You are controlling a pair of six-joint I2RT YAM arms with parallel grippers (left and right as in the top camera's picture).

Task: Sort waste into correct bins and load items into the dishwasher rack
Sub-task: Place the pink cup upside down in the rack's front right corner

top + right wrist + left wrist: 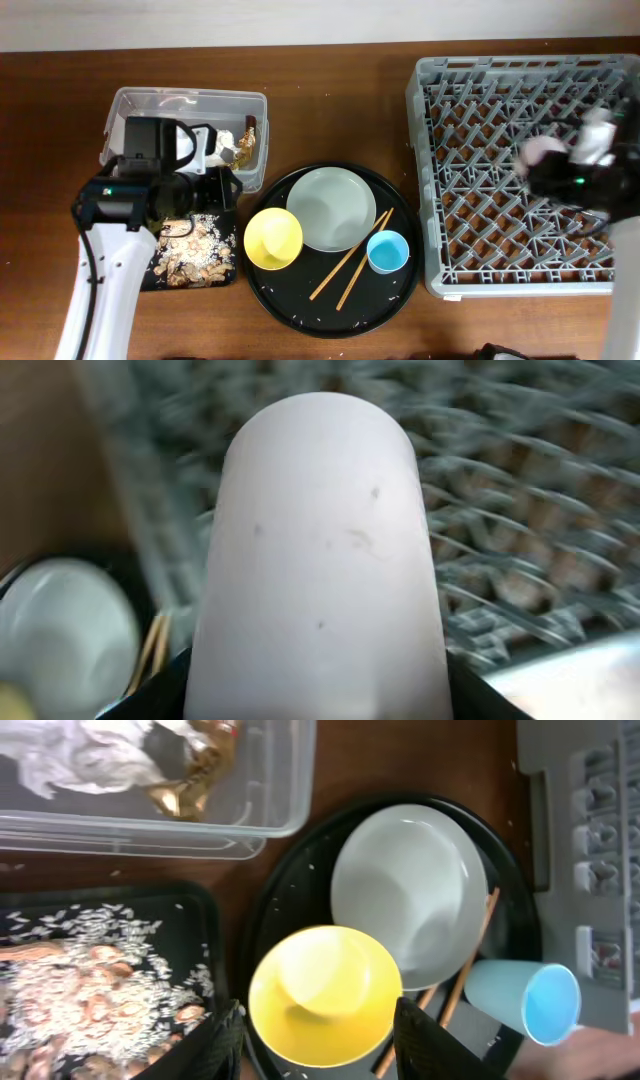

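Nearest the front edge of the table sits the round black tray (300, 315). On it the chopsticks (350, 262) lie side by side on a slant, their far tips reaching the rim of the plate (332, 208). The blue cup (388, 251) stands upright just to the right of them, open end up. To their left is the yellow bowl (273, 238), empty and close against the plate, which takes up the far half of the tray. A few rice grains are scattered on the tray's bare floor. The left gripper (320, 1055) has its jaws partly open and holds nothing; in its wrist view the fingers (225, 1040) frame the yellow bowl below. Left of the round tray lies the shallow black tray (150, 898), strewn with food scraps (190, 255) and rice. On the right stands the dishwasher rack (500, 70). The right gripper (310, 695) hangs over its right half, jaws clamped on the sides of the pink cup (320, 540). Whether the cup touches the pegs cannot be told, as the rack behind it is blurred. Farthest back on the left is the clear tub (180, 95), holding the white tissue (80, 760) and the gold wrapper (185, 785).
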